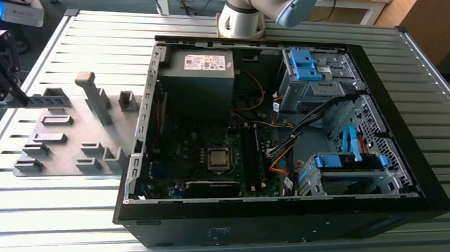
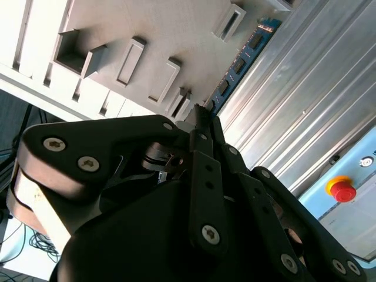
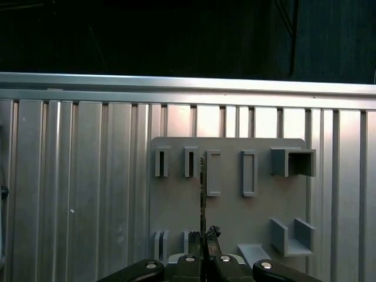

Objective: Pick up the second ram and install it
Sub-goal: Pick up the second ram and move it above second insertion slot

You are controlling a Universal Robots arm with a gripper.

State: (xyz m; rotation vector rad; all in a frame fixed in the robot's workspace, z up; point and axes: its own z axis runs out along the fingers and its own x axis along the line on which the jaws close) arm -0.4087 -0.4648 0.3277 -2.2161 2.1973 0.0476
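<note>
My gripper (image 3: 204,239) is shut on the second ram (image 3: 202,191), a thin blue-green stick seen edge-on in the first wrist view. In the second wrist view the ram (image 2: 239,63) runs out from the fingertips (image 2: 202,117), showing dark chips. It hangs over the grey fixture plate (image 3: 229,211), in line with the slotted blocks and apart from them. In the exterior view the black gripper (image 1: 0,88) is at the far left, beside the fixture plate (image 1: 68,145). The open computer case (image 1: 144,156) lies to the exterior view's right of the plate, with its motherboard (image 1: 208,159) exposed.
Inside the case are a power supply (image 1: 200,73), loose cables (image 1: 292,140) and blue drive-bay clips (image 1: 304,64). A tall grey post (image 1: 92,94) stands on the fixture plate. The arm's base (image 1: 241,18) stands behind the case. A red stop button (image 2: 342,189) sits off the ribbed table (image 1: 85,34).
</note>
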